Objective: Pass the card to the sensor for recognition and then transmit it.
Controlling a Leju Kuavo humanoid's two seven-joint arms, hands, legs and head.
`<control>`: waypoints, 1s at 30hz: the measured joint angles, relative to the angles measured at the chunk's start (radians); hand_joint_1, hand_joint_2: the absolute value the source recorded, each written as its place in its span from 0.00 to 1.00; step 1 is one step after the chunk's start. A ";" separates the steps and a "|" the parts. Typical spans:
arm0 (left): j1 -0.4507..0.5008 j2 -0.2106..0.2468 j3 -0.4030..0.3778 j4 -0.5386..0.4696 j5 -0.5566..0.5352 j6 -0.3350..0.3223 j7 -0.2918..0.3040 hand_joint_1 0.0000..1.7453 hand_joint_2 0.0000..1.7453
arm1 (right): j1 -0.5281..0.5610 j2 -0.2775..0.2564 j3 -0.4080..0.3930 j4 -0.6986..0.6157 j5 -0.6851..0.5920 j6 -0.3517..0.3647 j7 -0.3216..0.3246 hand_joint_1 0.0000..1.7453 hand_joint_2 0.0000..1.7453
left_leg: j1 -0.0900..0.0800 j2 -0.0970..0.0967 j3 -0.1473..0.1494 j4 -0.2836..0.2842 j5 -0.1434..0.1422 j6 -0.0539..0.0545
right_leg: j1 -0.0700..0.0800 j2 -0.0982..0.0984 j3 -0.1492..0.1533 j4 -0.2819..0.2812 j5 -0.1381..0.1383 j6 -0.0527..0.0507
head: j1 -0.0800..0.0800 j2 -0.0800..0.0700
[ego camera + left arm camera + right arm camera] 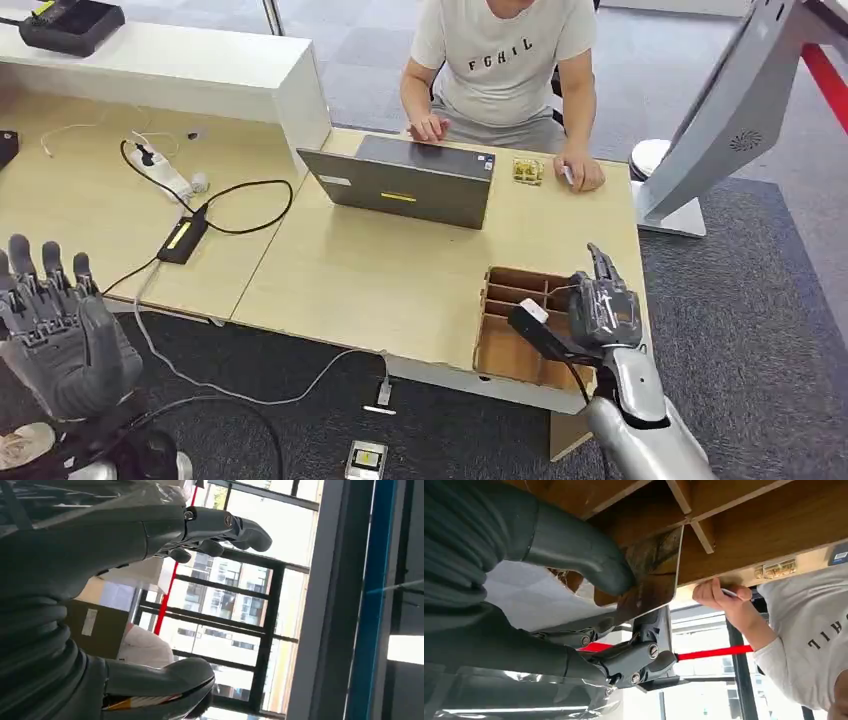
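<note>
Laptop (405, 182) before person (505, 62), power strip (160, 172)

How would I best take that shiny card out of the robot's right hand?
Pinch the card at its free end, across its flat faces, coming from the side opposite the right hand. The thumb presses one face and the fingers back the other, so only the far end sticks out.

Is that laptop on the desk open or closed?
Open. The laptop has its lid raised, its back facing the robot, and a person's hand rests behind it.
</note>
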 joint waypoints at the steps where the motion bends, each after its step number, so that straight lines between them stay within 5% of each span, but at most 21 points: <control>1: 0.000 0.000 0.000 0.000 0.000 0.000 0.000 0.00 1.00 | 0.000 0.000 0.000 0.000 0.000 0.000 0.000 1.00 1.00 | 0.000 0.000 0.000 0.000 0.000 0.000 | 0.000 0.000 0.000 0.000 0.000 0.000 | 0.000 0.000; 21: 0.004 -0.002 0.000 0.000 0.012 0.005 0.000 0.00 1.00 | -0.032 0.014 0.000 0.046 -0.019 -0.047 -0.011 1.00 1.00 | 0.000 0.000 0.000 0.000 0.000 0.000 | 0.000 0.000 0.000 0.000 0.000 0.000 | 0.000 0.000; 30: 0.011 -0.006 0.002 -0.004 0.005 0.011 0.000 0.00 1.00 | -0.040 0.007 -0.016 -0.045 -0.019 -0.077 0.012 1.00 1.00 | 0.000 0.000 0.000 0.000 0.000 0.000 | 0.000 0.000 0.000 0.000 0.000 0.000 | 0.000 0.000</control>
